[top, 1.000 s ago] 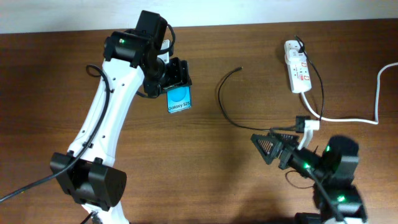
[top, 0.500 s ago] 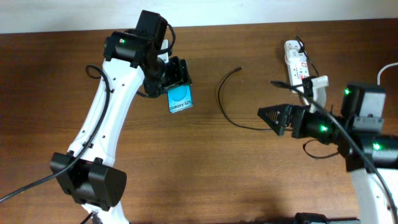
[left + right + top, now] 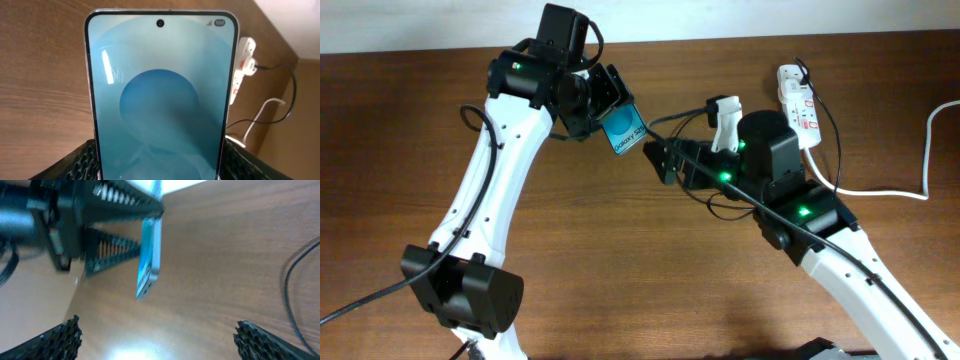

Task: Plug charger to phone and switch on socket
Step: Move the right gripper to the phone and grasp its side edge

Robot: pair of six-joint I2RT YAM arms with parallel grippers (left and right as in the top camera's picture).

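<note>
My left gripper (image 3: 617,115) is shut on the phone (image 3: 625,132), holding it off the table, tilted toward the right. In the left wrist view the cyan phone (image 3: 160,95) fills the frame, with both fingers (image 3: 75,160) against its long sides. My right gripper (image 3: 658,160) stands open just right of the phone, nothing between its fingers (image 3: 55,340). From the right wrist the phone (image 3: 150,255) shows edge-on ahead. The charger cable (image 3: 675,120) curves on the table behind the right arm, which hides much of it. The socket (image 3: 798,105) lies at the back right.
The socket's thick white cord (image 3: 920,170) runs off the right edge. A thin black cable (image 3: 830,140) leaves the socket toward the front. In the left wrist view the socket (image 3: 243,65) and these cords lie beyond the phone. Bare wooden table (image 3: 410,150) lies to the left.
The right arm has swung from the front right to the middle, its open gripper now beside the phone. The left gripper has raised the phone and tilted it rightward.
</note>
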